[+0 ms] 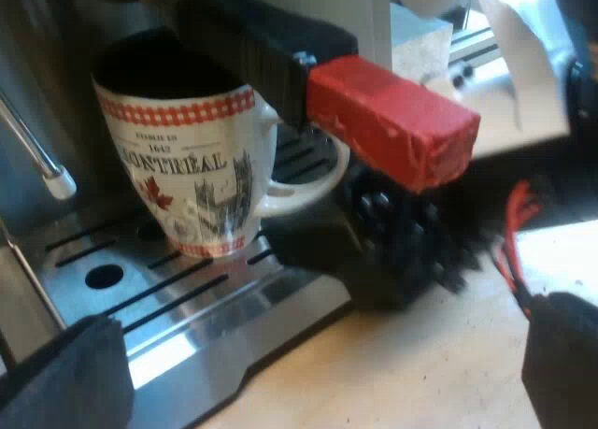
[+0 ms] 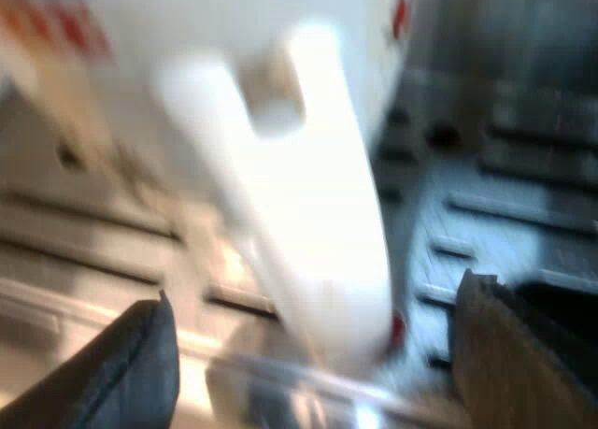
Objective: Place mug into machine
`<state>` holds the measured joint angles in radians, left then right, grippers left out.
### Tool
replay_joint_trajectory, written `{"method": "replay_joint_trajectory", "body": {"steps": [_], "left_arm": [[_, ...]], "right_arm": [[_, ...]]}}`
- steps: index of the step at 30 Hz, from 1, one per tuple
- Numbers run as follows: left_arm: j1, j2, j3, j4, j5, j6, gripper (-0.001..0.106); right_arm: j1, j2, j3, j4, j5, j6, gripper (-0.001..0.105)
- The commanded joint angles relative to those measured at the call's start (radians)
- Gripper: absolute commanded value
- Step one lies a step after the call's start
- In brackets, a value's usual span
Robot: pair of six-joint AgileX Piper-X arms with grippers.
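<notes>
A white mug (image 1: 182,163) with a red checked band and "Montreal" print stands upright on the espresso machine's slotted metal drip tray (image 1: 196,303). Over it juts the locked holder's dark handle (image 1: 248,41) with its red end (image 1: 397,121). My right gripper (image 1: 397,247) is beside the mug's handle (image 1: 299,191), under the red end. Seen from the right wrist, the mug's white handle (image 2: 318,214) stands between my right gripper's (image 2: 313,354) spread fingers; the gripper is open. My left gripper (image 1: 313,364) hangs back off the tray's edge, open, with nothing between its fingers.
The machine's steam wand (image 1: 37,158) slants down beside the mug. A wooden tabletop (image 1: 402,373) lies below the tray's edge. A white sheet (image 1: 523,64) and a metal frame sit beyond the red end. The tray's slots (image 2: 523,200) run past the mug.
</notes>
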<state>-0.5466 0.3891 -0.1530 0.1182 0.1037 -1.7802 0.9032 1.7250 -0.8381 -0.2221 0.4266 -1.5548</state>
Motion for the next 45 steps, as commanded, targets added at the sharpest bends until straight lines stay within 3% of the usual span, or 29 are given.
{"method": "replay_joint_trajectory", "body": {"steps": [1, 3, 5, 10, 13, 19, 24, 25, 26, 28, 35, 37, 41, 45], "left_arm": [[-0.005, -0.002, -0.03, -0.008, 0.002, -0.018, 0.086], [-0.005, -0.002, -0.047, 0.011, 0.002, -0.013, 0.086], [-0.005, -0.002, -0.104, 0.116, 0.002, 0.035, 0.086], [-0.005, -0.002, -0.18, 0.261, 0.0, 0.036, 0.086], [-0.005, -0.002, -0.217, 0.31, 0.0, 0.036, 0.086], [-0.005, -0.036, -0.274, 0.366, 0.0, 0.036, 0.086], [-0.005, -0.129, -0.297, 0.39, 0.0, 0.036, 0.086], [-0.005, -0.145, -0.299, 0.39, 0.0, 0.036, 0.086], [-0.005, -0.149, -0.3, 0.388, 0.0, 0.036, 0.086], [-0.005, -0.194, -0.299, 0.377, 0.0, 0.036, 0.086], [-0.005, -0.21, -0.299, 0.375, 0.0, 0.036, 0.086], [-0.005, -0.21, -0.299, 0.33, -0.003, 0.036, 0.086], [-0.005, -0.21, -0.299, 0.306, -0.003, 0.036, 0.086], [-0.005, -0.21, -0.299, 0.305, -0.003, 0.036, 0.086]], "right_arm": [[0.041, -0.075, 0.023, 0.09, 0.019, -0.008, 0.06], [0.063, -0.103, 0.047, 0.089, 0.041, -0.008, 0.06], [0.109, -0.167, 0.109, 0.097, 0.078, -0.006, 0.06], [0.174, -0.282, 0.177, 0.162, 0.113, 0.018, 0.06], [0.213, -0.358, 0.19, 0.222, 0.165, 0.018, 0.06], [0.273, -0.516, 0.19, 0.271, 0.171, 0.018, 0.06], [0.287, -0.604, 0.19, 0.271, 0.198, 0.009, 0.037], [0.287, -0.638, 0.19, 0.262, 0.209, 0.0, 0.023], [0.287, -0.642, 0.19, 0.261, 0.208, -0.005, 0.019], [0.287, -0.681, 0.19, 0.203, 0.205, -0.032, 0.0], [0.287, -0.618, 0.19, 0.005, 0.196, -0.085, 0.0], [0.287, -0.574, 0.186, -0.053, 0.201, -0.106, 0.0], [0.285, -0.491, 0.144, -0.123, 0.289, -0.136, 0.0], [0.251, -0.417, 0.087, -0.123, 0.287, -0.147, 0.0]]}}
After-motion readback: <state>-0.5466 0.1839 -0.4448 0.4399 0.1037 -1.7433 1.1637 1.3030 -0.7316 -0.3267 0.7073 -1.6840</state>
